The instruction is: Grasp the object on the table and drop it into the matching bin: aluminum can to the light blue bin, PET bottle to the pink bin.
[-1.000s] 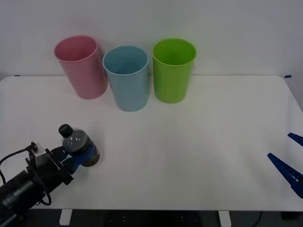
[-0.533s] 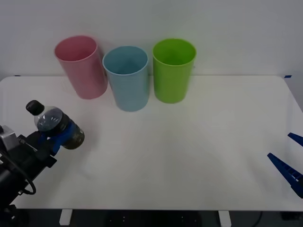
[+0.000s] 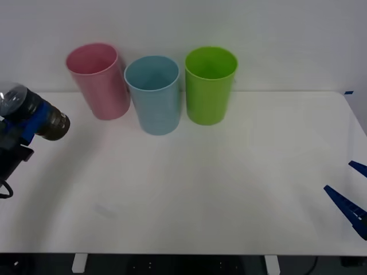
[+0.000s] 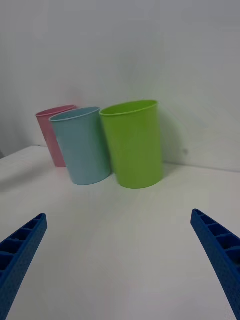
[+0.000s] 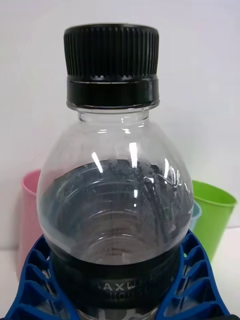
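The PET bottle, a small clear bottle with a greyish see-through body and a black screw cap, is held off the table at the left edge of the front view, its body tilted so that the base points toward the bins. The left gripper is clamped on it: in the left wrist view the two blue ribbed fingers press against either side of the lower body of the bottle, with the cap end standing clear of them. The bottle hangs to the left of the pink bin and apart from it, not over any rim. The pink bin stands at the far left of a row of three upright cup-shaped bins along the back of the white tabletop; the light blue bin is just beside it in the middle, set slightly nearer the robot, and a lime green bin stands just beside that on the right. The right gripper waits at the table's right front edge, well apart from the bins, its fingers spread wide with nothing between them.
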`<state>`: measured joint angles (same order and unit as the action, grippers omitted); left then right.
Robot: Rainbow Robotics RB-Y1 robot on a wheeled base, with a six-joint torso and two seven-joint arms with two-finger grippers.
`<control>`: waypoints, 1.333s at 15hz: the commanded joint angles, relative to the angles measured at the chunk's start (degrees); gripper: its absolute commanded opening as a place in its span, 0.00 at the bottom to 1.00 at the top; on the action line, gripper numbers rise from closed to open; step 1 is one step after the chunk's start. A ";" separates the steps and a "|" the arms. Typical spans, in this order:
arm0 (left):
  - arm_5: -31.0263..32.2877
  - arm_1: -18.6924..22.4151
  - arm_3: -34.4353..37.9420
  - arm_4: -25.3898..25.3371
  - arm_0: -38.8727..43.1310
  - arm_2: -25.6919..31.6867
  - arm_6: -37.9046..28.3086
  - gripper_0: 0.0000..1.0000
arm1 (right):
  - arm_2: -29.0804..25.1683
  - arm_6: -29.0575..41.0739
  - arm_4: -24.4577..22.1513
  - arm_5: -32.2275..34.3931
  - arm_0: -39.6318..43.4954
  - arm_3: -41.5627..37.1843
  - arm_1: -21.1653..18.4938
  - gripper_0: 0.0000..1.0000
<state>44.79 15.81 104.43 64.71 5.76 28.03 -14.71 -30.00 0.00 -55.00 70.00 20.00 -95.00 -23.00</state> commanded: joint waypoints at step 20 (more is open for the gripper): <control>-11.04 12.14 -43.52 22.22 -47.59 -7.99 -1.02 0.00 | 0.00 0.00 0.00 0.00 0.00 0.00 0.00 1.00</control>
<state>33.76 27.95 62.99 85.74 -39.99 20.26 -15.86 -30.00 0.00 -55.00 70.00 20.00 -95.00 -23.00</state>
